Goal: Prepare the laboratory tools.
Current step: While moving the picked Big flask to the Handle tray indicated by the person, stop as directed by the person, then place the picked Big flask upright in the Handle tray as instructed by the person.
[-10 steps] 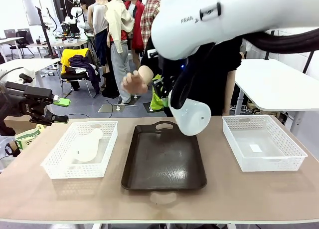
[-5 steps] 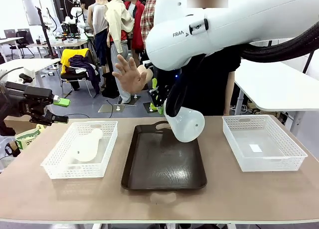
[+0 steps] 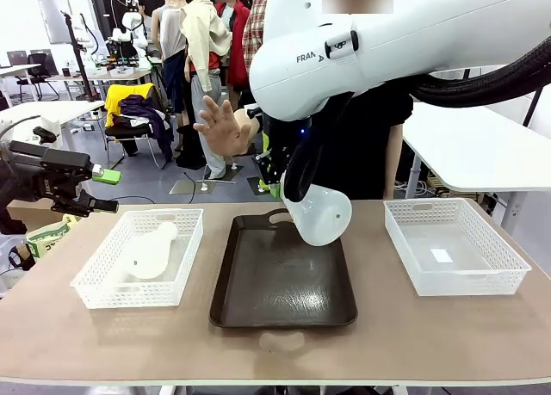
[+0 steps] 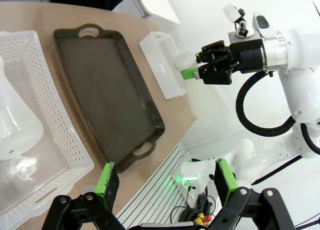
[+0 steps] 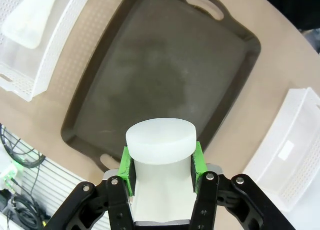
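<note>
My right gripper [image 3: 281,176] [image 5: 161,162] is shut on the neck of one frosted-white flask [image 3: 318,212] [image 5: 160,142]. It holds the flask tilted above the far end of the dark tray [image 3: 284,283], base toward the camera. A second flask [image 3: 151,250] [image 4: 12,130] [image 5: 31,20] lies on its side in the left white basket [image 3: 99,292]. At the table's far left, off its edge, my left gripper [image 3: 93,190] [image 4: 166,182] is open with nothing between its green pads. A person's open hand [image 3: 225,126] is raised behind the tray.
A white basket [image 3: 452,274] [image 5: 295,155] stands at the right with only a small slip inside. The dark tray [image 5: 165,84] [image 4: 107,89] has a bare floor. My right arm's large white link [image 3: 387,42] spans the upper middle. The person stands at the far edge.
My right arm has carried the flask a little to the left and lower over the tray's far end. The person's hand has opened and lifted. The left arm has stayed put.
</note>
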`<move>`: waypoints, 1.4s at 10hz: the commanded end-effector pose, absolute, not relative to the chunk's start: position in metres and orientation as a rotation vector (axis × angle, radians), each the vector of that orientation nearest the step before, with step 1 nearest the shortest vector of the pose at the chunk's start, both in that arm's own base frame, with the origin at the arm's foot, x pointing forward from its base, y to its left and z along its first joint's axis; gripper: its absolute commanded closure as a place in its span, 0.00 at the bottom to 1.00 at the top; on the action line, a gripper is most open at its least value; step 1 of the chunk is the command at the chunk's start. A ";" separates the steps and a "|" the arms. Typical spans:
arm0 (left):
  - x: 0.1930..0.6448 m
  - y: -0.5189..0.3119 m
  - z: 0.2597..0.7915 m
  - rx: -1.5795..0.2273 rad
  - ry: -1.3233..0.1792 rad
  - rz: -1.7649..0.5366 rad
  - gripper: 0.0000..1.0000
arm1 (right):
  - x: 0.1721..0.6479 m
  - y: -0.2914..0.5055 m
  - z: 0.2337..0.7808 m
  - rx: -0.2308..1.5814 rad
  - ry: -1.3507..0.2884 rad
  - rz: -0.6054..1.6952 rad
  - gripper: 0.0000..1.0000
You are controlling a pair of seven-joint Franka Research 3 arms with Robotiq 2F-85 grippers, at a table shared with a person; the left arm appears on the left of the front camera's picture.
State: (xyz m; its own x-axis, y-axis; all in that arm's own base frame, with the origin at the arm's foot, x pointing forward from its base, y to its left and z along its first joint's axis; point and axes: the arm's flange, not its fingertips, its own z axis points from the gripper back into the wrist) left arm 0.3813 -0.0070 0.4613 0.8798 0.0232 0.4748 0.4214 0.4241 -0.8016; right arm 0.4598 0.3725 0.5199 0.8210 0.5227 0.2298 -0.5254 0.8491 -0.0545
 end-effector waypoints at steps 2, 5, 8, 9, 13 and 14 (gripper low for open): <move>0.382 -0.006 0.462 -1.134 -0.460 -0.260 0.00 | 0.460 0.371 0.517 0.012 -0.248 0.557 1.00; 0.382 -0.006 0.462 -1.134 -0.460 -0.260 0.00 | 0.460 0.371 0.517 0.012 -0.248 0.557 1.00; 0.382 -0.006 0.462 -1.134 -0.460 -0.260 0.00 | 0.460 0.371 0.517 0.012 -0.248 0.557 1.00; 0.382 -0.006 0.462 -1.134 -0.460 -0.260 0.00 | 0.460 0.371 0.517 0.012 -0.248 0.557 1.00; 0.382 -0.006 0.462 -1.134 -0.460 -0.260 0.00 | 0.460 0.371 0.517 0.012 -0.248 0.557 1.00; 0.382 -0.006 0.462 -1.134 -0.460 -0.260 0.00 | 0.460 0.371 0.517 0.012 -0.248 0.557 1.00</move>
